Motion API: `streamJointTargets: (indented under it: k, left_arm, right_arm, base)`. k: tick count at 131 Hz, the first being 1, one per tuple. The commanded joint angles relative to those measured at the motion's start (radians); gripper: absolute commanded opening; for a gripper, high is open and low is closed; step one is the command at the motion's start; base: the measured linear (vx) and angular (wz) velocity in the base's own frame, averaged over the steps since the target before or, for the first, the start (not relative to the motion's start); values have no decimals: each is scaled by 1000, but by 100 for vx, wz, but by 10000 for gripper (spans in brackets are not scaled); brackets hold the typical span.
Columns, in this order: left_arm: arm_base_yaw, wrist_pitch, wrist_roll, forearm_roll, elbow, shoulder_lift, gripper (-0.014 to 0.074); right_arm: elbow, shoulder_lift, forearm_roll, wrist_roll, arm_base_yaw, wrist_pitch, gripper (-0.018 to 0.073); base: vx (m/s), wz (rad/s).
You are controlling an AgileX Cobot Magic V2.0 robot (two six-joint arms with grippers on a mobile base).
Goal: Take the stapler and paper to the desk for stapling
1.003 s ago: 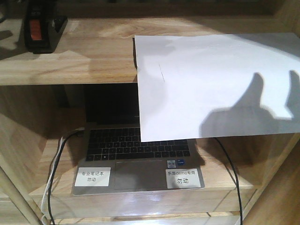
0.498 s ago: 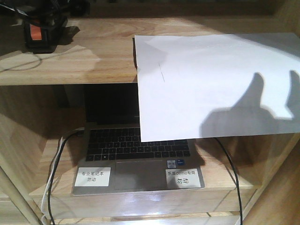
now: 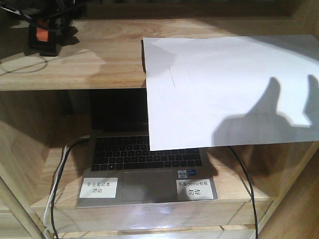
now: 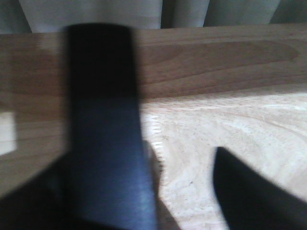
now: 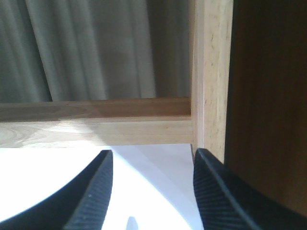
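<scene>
The black stapler (image 3: 46,41) with its orange-red tab stands at the top left of the shelf board. My left gripper (image 3: 50,19) hangs over it as dark shapes. In the left wrist view the stapler (image 4: 103,129) is a blurred black bar between the jaws. It hides the left finger, and bare wood shows between it and the right finger (image 4: 249,191), so my left gripper (image 4: 175,158) is open. The white paper (image 3: 224,84) lies on the same board and overhangs its front edge. My right gripper (image 5: 152,153) stands open just over the paper (image 5: 158,191) at its far right corner. The desk is out of view.
The shelf unit's upright wall (image 5: 211,76) stands close beside my right finger. The shelf's back rail (image 5: 96,120) runs just behind the paper. On the lower shelf an open laptop (image 3: 144,164) with two white labels sits under the overhanging sheet. Black and white cables (image 3: 57,189) hang at its sides.
My left gripper has come down round the stapler, which has turned and shifted a little on the board. The paper and the right gripper's shadow on it have not moved.
</scene>
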Motion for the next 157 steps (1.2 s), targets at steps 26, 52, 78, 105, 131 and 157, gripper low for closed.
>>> streamJointTargets:
  k: [26, 52, 78, 105, 131, 157]
  left_arm:
    - [-2, -38, 10, 17, -32, -40, -9]
    - [-2, -48, 44, 16, -32, -77, -8]
    - [-30, -80, 144, 13, 2, -151, -8]
    - [-65, -349, 161, -41, 272, -351, -8]
    - [-65, -595, 315, -180, 581, -603, -8]
    - [-64, -712, 520, -381, 817, -845, -8]
  right_arm:
    - [-25, 8, -1, -5, -1, -78, 361]
    - [-25, 8, -1, -5, -1, -78, 361]
    - [-25, 8, -1, -5, -1, -78, 361]
    - [-25, 8, -1, -5, -1, -77, 361]
    - [-25, 8, -2, -5, -1, -77, 361]
    - [-25, 8, -2, -5, -1, -77, 361]
  base:
    - [0, 0]
    - [0, 0]
    - [0, 0]
    - [0, 0]
    - [0, 0]
    - [0, 0]
